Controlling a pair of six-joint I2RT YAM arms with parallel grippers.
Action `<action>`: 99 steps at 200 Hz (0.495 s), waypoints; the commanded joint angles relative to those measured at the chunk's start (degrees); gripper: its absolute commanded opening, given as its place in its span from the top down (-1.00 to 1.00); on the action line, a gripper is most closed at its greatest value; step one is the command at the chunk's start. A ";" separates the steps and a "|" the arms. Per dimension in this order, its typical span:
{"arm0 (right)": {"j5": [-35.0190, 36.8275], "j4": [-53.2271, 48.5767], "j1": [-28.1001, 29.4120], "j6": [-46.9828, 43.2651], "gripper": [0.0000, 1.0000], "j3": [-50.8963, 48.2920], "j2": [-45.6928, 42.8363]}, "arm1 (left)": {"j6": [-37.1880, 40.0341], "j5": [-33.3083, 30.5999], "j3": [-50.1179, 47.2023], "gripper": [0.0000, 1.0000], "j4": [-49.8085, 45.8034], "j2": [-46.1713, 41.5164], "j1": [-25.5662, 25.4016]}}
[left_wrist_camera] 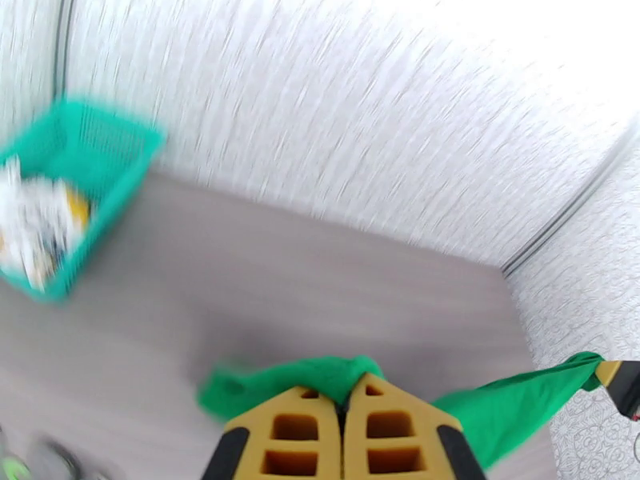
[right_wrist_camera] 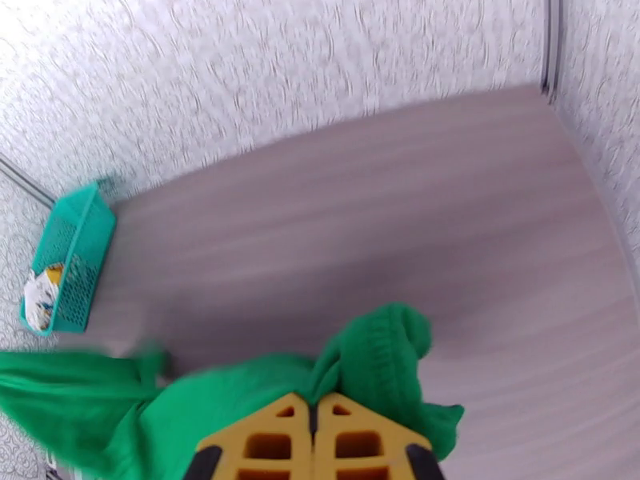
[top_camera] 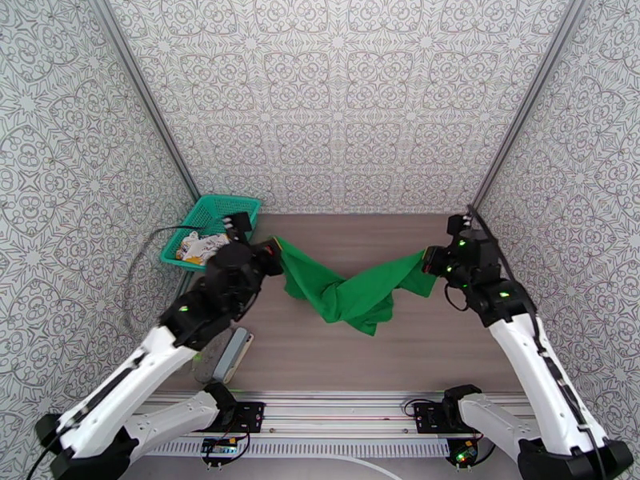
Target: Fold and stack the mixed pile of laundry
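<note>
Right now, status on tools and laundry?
Both shut on green shirt: left tool, right tool. Shirt strung between them, sagging mid-span. In basket: white printed garment. Nothing blocking.

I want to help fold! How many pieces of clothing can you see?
2. The green shirt hangs stretched between the left pincer and right pincer; the white printed garment lies in the teal basket. More could hide beneath it.

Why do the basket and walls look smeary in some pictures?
Left wrist view: the teal plastic mesh basket and patterned wall are streaked, probably motion blur; the left gripper looks sharp. Right wrist view: wall and wooden table smeared. Top view: crisp, bright green cloth shirt clear.
</note>
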 commanded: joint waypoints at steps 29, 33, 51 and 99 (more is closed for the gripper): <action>6.22 -9.81 0.01 -4.11 1.00 16.18 -7.06 | 19.00 -3.95 16.19 1.00 -6.33 -3.68 -8.46; 6.65 -10.53 0.01 -4.14 1.00 17.25 -7.69 | 19.87 -4.40 17.41 1.00 -6.94 -3.73 -9.49; 7.29 -13.42 0.01 -4.69 1.00 21.68 -9.51 | 20.97 -7.97 23.71 1.00 -13.02 -2.07 -12.97; 2.74 -17.94 0.01 -3.96 1.00 20.51 -1.93 | 13.97 5.73 31.71 1.00 -29.26 11.42 4.17</action>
